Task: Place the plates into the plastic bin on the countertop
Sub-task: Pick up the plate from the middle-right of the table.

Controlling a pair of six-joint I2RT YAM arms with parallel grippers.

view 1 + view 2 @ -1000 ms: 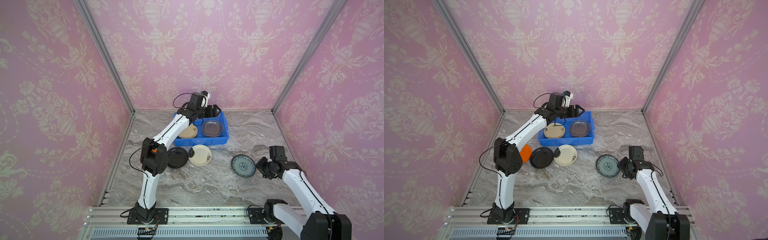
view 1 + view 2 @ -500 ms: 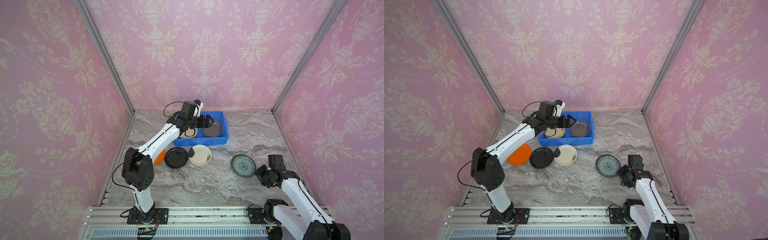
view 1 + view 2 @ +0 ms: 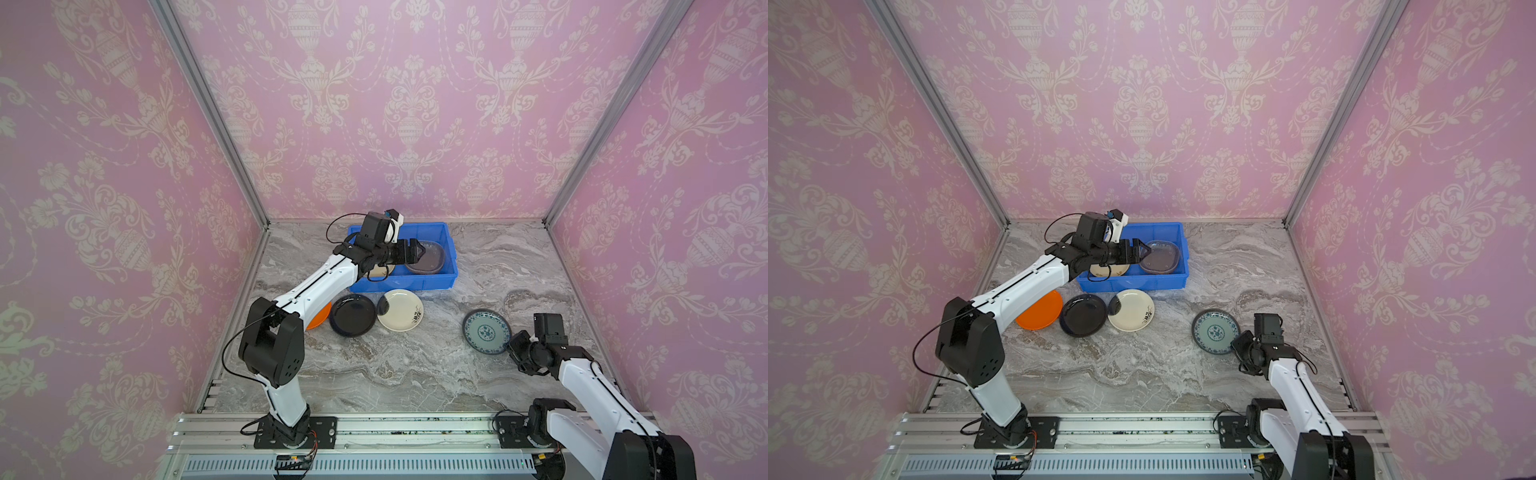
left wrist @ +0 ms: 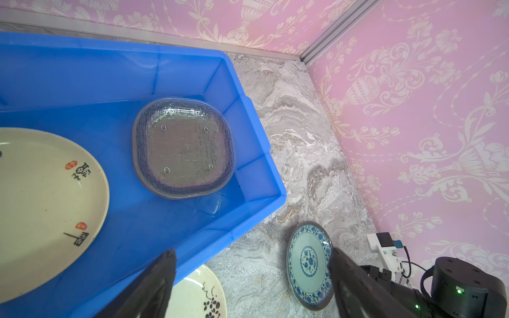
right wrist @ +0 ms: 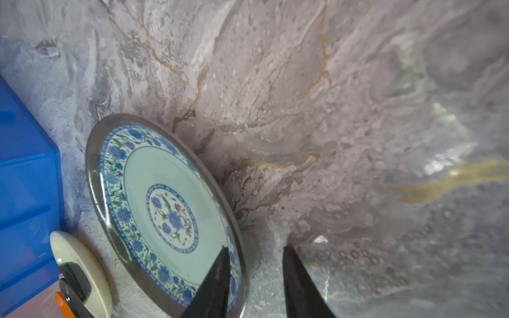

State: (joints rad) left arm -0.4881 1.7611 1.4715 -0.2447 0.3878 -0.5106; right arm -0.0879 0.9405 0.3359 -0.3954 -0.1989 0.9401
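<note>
- The blue plastic bin (image 3: 419,282) sits at the back of the grey marble surface (image 3: 395,374), close to the back wall.
- Two plates lie side by side in the bin. One is a smoky glass plate (image 4: 183,147), square with round corners and a criss-cross skin.
- The other is a cream plate with red stamps (image 4: 41,209). It has dark brush writing and two small red stamps, but I cannot read them.
- Just in front of the bin, three plates lie close together in a row: an orange plate (image 3: 1040,309), a black plate (image 3: 1083,314) and a cream plate with a plant drawing (image 3: 1131,310).
- A round blue-flowered plate (image 5: 165,214) lies flat, well apart from the others, over on the right side.
- The left tool (image 4: 252,253) hangs over the bin. It is spread wide and holds nothing.
- The right tool (image 5: 256,247) is low at the edge of the blue-flowered plate. Its fingers (image 5: 217,275) are a little way apart, one over the plate and one just outside the rim. I cannot tell if they squeeze it.
- The surface has white and brownish veins.
- The walls are pink with cream vases and flowers, and silver posts stand in the corners.
- Both arms are bolted to a metal rail (image 3: 415,428) at the front.
</note>
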